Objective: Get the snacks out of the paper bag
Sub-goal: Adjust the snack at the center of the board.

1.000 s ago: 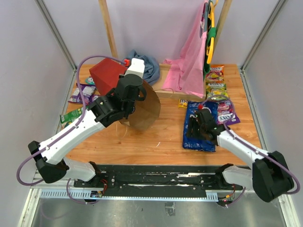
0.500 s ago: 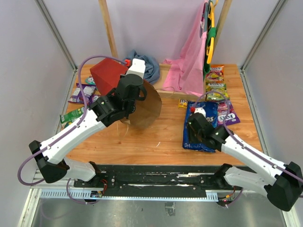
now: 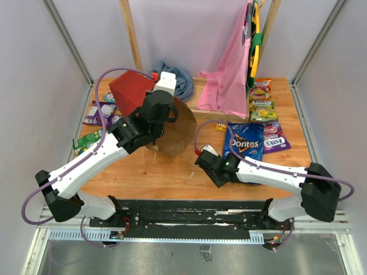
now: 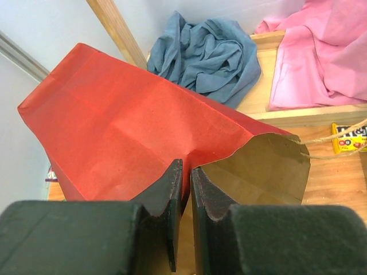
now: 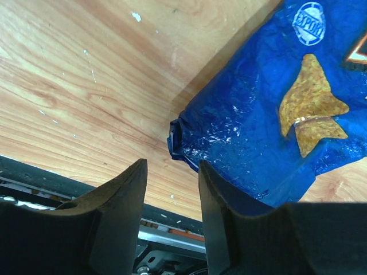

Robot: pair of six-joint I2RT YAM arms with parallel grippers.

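While the left pincer (image 4: 183, 172) is clamped on the rim of the red paper bag (image 4: 114, 126), the right pincer (image 5: 171, 166) hangs with jaws apart at a corner of the blue Doritos bag (image 5: 258, 126).
White "Doritos" lettering crosses that bag in the overhead view, a round stamp on it reads "EXPOR", cut off, and a yellow M&M's packet (image 3: 221, 125) lies just beside it. The bag's crimped corner lies just beyond the gap of the right jaws, on the wooden surface (image 3: 172, 172). The paper bag is held up tipped at the left rear, brown mouth facing the middle, twine handle (image 4: 327, 140) trailing out. Other packets (image 3: 262, 100) line the right rear edge.
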